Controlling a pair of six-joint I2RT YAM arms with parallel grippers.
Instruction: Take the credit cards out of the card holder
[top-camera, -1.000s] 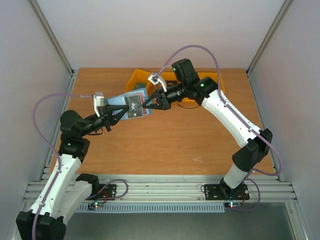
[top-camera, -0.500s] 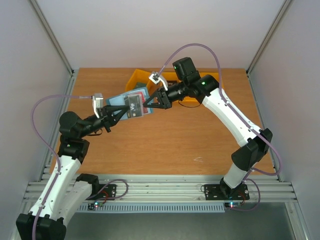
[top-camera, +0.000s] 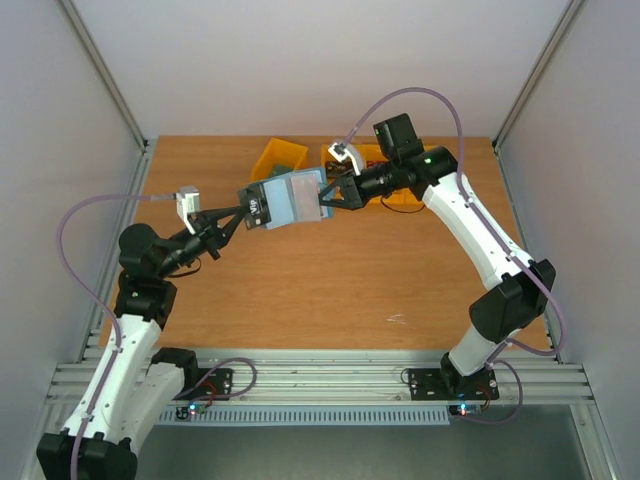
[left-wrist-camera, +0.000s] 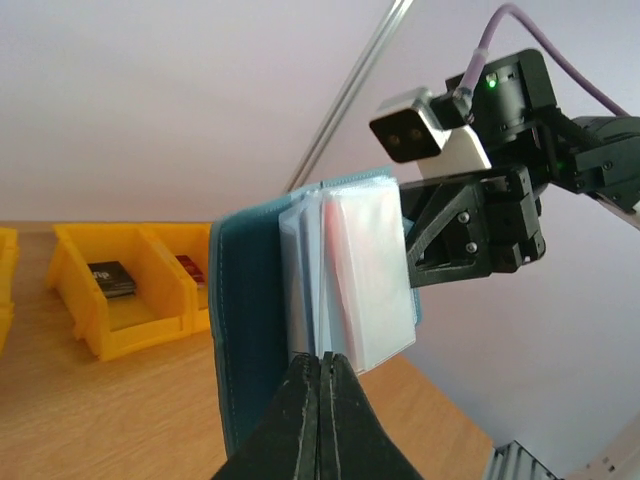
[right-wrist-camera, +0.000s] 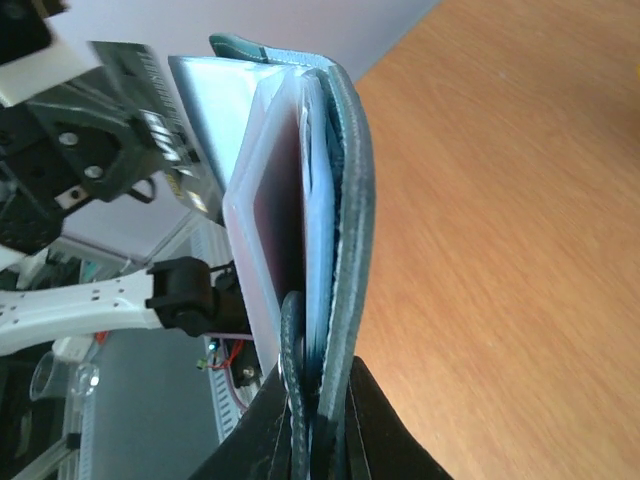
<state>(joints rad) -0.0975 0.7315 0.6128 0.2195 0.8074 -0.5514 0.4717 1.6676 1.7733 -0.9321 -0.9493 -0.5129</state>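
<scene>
Above the tabletop's (top-camera: 350, 280) far middle, near the yellow plastic bins (top-camera: 278, 153), the slate-blue folding card holder (top-camera: 295, 197) hangs pinched tight in your right gripper (top-camera: 328, 197). Your left gripper (top-camera: 243, 213) clamps a dark grey credit card (top-camera: 258, 207) at its left edge. Risk: a skewed pull snags the sleeve and yanks the holder free.

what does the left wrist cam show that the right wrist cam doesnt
Only the left wrist view shows the yellow bins, a black card and a red card in them. Only the right wrist view shows a reddish card inside a sleeve and the striped card the left gripper pinches. Both show the open card holder, its clear sleeves fanned, and the right gripper clamped on its cover.
</scene>
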